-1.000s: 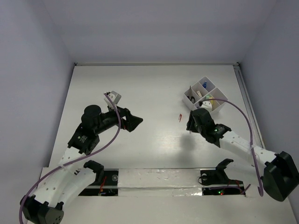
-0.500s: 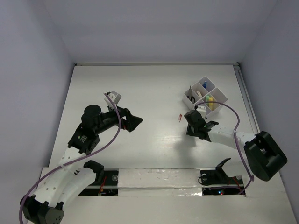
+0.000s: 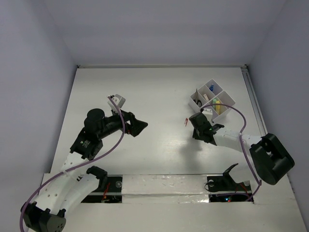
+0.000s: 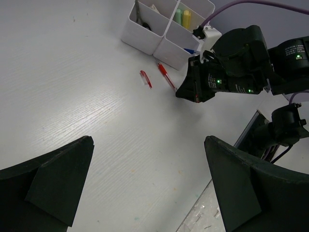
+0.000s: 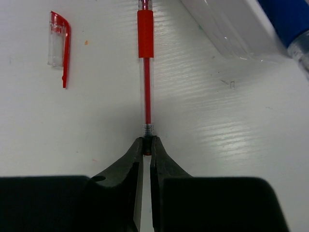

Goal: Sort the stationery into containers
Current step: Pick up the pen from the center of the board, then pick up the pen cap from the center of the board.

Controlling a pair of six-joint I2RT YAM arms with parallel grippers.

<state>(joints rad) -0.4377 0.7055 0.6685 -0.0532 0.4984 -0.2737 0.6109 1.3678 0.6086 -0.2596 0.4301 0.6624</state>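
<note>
My right gripper [image 5: 146,145] is pinched together on the tail end of the red pen [image 5: 146,82], which lies flat on the table [image 3: 145,87] with its tip pointing away from the fingers. The pen's clear-and-red cap [image 5: 59,41] lies apart to its left. Any print on the barrel is too small to read. The white tray [image 4: 142,36] sits just beyond, with a blue pen [image 5: 289,21] at its wall. My left gripper [image 4: 148,145] hangs over the table, jaws spread wide, holding nothing.
</note>
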